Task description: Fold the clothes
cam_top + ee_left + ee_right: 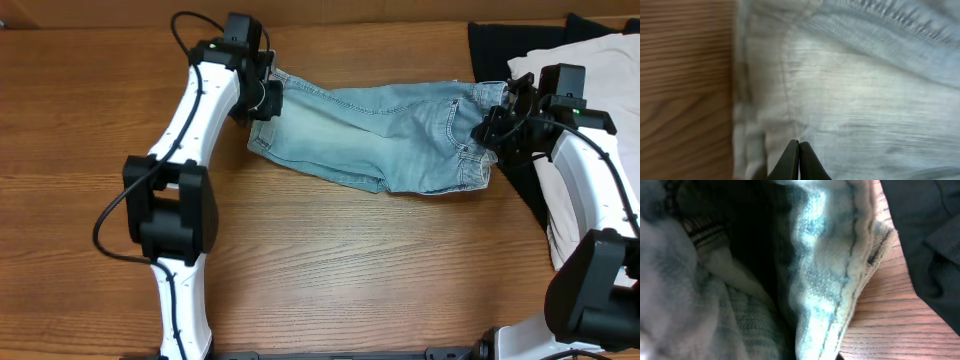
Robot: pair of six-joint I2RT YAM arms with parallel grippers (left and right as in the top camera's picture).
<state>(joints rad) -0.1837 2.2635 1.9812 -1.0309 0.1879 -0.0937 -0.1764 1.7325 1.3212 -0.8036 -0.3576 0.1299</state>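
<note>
The faded light-blue denim shorts [380, 135] lie stretched out long on the brown wooden table [330, 270], near the far side, with one arm at each end. They look like they may be folded once already, leg on leg, but I can't be sure.

The left gripper [262, 98] is above the leg-hem end. Its black fingers [788, 162] are squeezed tight together, some way above the denim. I cannot tell if any cloth is pinched between them.

The right gripper [497, 128] is at the waistband end. Its camera shows denim very close up, and it is most likely grabbing the cloth.

I think the job now is getting hold of both ends. Next, one end should go over onto the other, lined up neatly.

A black cloth garment [490, 45] and a cream-white garment [610, 50] lie just beside the waistband. The right arm could catch on them.
</note>
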